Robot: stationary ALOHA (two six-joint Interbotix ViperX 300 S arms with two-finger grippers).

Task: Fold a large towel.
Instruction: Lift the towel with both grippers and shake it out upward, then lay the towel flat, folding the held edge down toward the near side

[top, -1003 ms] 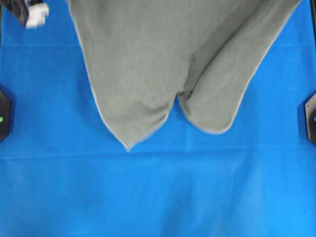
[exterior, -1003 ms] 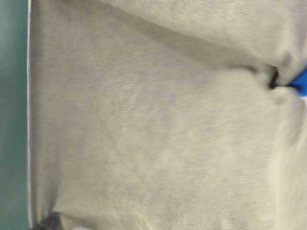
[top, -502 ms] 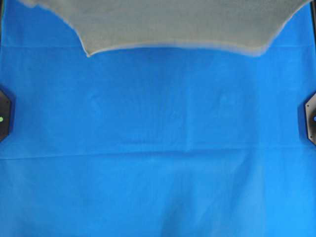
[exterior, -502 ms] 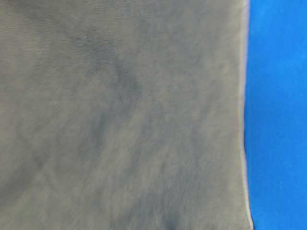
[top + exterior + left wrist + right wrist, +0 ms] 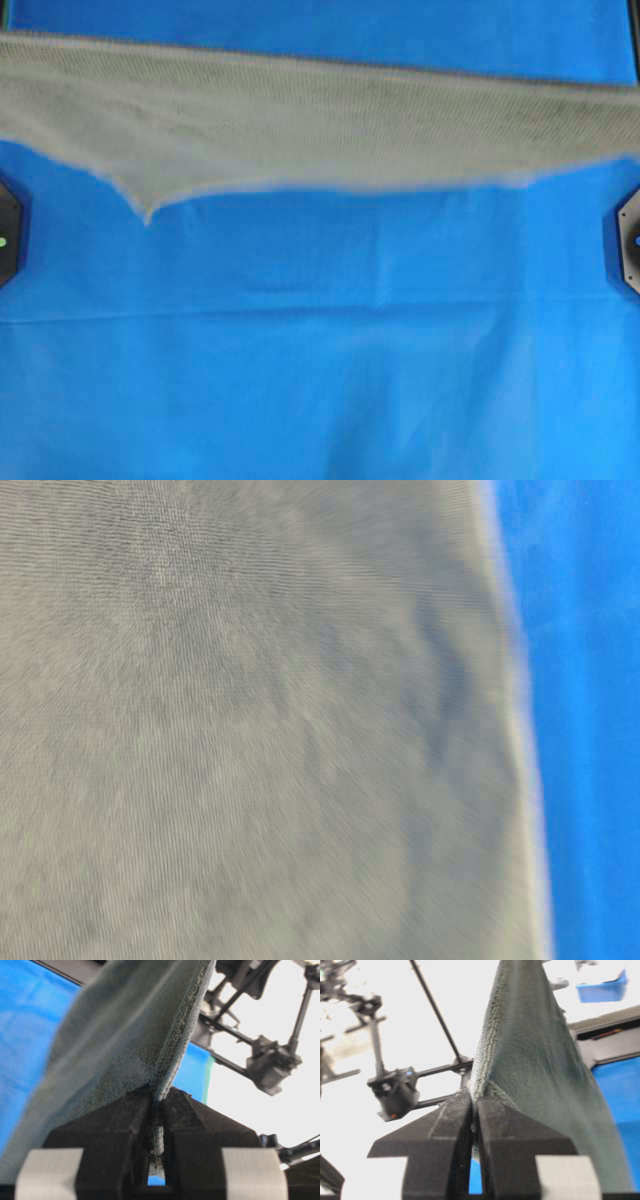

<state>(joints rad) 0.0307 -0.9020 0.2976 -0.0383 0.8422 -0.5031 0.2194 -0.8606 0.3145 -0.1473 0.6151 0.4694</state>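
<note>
While your left gripper (image 5: 156,1110) and right gripper (image 5: 474,1110) each clench a hem, the towel (image 5: 320,120), nubbly grey-green terry, hangs stretched between them above the smooth blue sheet (image 5: 320,380).

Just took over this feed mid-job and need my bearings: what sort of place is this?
Probably a lab robot workcell, not a home. The worktop is covered by a blue sheet, dark metal rig frames with a mounted device stand behind it, and black arm bases sit at the sheet's sides. Both grippers are clamped on the towel.
</note>
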